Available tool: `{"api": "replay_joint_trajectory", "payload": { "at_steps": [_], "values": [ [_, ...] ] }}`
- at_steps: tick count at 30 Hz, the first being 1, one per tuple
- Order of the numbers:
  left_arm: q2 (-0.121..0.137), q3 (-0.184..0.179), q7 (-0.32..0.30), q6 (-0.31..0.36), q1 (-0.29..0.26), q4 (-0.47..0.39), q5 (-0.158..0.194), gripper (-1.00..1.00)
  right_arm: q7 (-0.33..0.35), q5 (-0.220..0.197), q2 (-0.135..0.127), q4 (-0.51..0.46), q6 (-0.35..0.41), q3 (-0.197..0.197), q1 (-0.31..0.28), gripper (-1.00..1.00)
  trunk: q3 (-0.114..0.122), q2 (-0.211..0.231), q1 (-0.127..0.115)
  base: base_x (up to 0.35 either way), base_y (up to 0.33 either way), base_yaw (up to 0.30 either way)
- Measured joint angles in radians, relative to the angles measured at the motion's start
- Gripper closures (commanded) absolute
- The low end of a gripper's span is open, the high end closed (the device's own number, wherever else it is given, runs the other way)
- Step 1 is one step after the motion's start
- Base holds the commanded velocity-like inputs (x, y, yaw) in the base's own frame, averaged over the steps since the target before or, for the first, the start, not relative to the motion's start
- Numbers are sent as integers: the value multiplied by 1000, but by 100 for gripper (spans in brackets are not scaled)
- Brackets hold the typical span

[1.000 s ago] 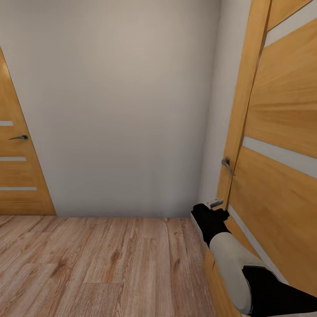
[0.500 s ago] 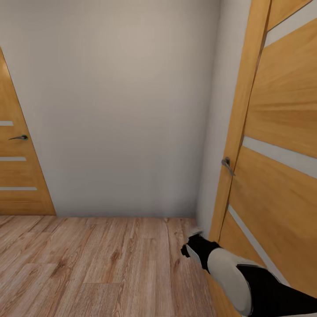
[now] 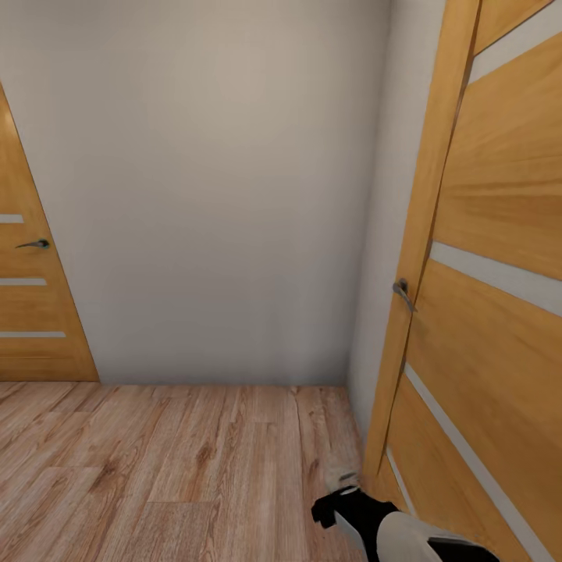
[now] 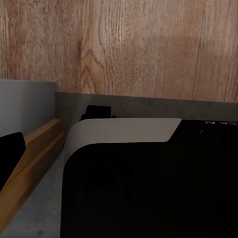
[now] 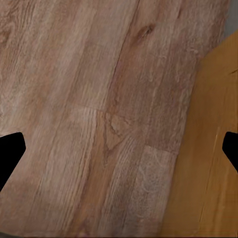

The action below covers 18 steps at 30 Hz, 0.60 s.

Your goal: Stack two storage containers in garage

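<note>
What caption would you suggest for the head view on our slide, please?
Right gripper hangs low over wood plank floor beside a closed wooden door, facing a grey-white wall.

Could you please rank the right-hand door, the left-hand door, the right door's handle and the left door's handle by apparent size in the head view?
1. Right-hand door, though nearest.
2. Left-hand door, cut off by the frame.
3. Right door's handle.
4. Left door's handle, nearly alike.
</note>
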Motion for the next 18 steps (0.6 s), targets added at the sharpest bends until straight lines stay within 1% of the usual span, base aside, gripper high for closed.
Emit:
{"api": "replay_joint_trajectory", "payload": {
  "at_steps": [3, 4, 5, 6, 7, 9, 11, 16, 18],
  "values": [
    [-1, 0, 0, 0, 0, 0, 0, -100, 6, 8, 0, 0, -36, 5, 82, -100, 0, 0, 0, 0, 0, 0],
    [0, 0, 0, 0, 0, 0, 0, -100, 6, 22, 0, 0, -51, 6, 109, -100, 0, 0, 0, 0, 0, 0],
    [0, 0, 0, 0, 0, 0, 0, -100, 7, 32, 0, 0, -60, 7, 124, -100, 0, 0, 0, 0, 0, 0],
    [0, 0, 0, 0, 0, 0, 0, -100, 7, 72, 0, 0, -92, 8, 160, -100, 0, 0, 0, 0, 0, 0],
    [0, 0, 0, 0, 0, 0, 0, -100, 7, 88, 0, 0, -105, 9, 175, -100, 0, 0, 0, 0, 0, 0],
    [0, 1, 0, 0, 0, 0, 0, -100, 8, 143, 0, 0, -150, 9, 220, -100, 0, 0, 0, 0, 0, 0],
    [0, 1, 0, 0, 0, 0, 0, -100, 8, 172, 0, 1, -178, 9, 256, -100, 0, 0, 0, 0, 0, 0],
    [0, 1, 0, -1, 0, 0, 1, -100, 8, 188, 0, 1, -223, 9, 313, -100, 0, 0, 0, 0, 0, 0],
    [0, 1, 0, -2, 0, 0, 0, -100, 8, 189, 0, 1, -256, 9, 341, -100, 0, 0, 0, 0, 0, 0]
  ]
}}
